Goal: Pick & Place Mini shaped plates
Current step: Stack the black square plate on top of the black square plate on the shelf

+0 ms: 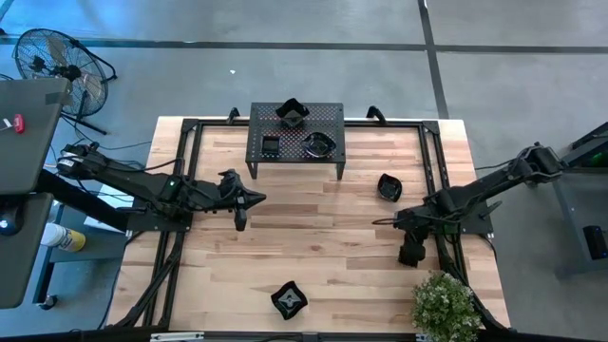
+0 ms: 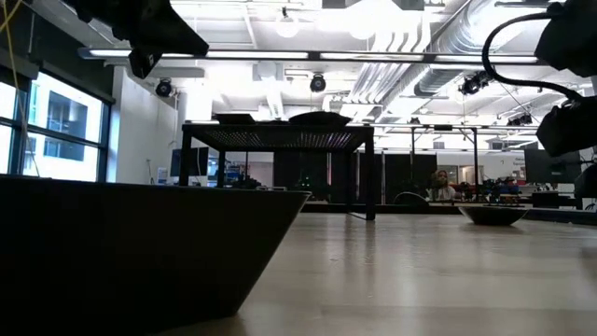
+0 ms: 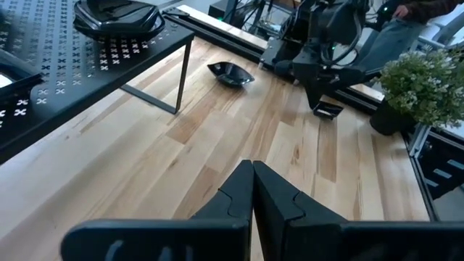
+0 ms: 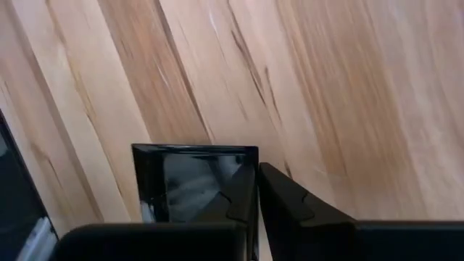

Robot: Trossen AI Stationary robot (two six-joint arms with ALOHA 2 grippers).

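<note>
Bench (image 1: pixel 313 237) of pale wood carries black perforated rack (image 1: pixel 328 116) at far edge, three mini plates on it. Left claw (image 3: pixel 252 190) pressed together, pinching nothing, hovering over bench centre-left. Right claw (image 4: pixel 257 190) low at right side, fingers pinching rim of square plate (image 4: pixel 181 174). Rounded plate (image 1: pixel 389 186) near rack's right leg; another plate (image 1: pixel 289 299) at near edge. Potted plant (image 1: pixel 445 306) at near right corner.

Bright ceiling glare — dark, backlit foreground.
</note>
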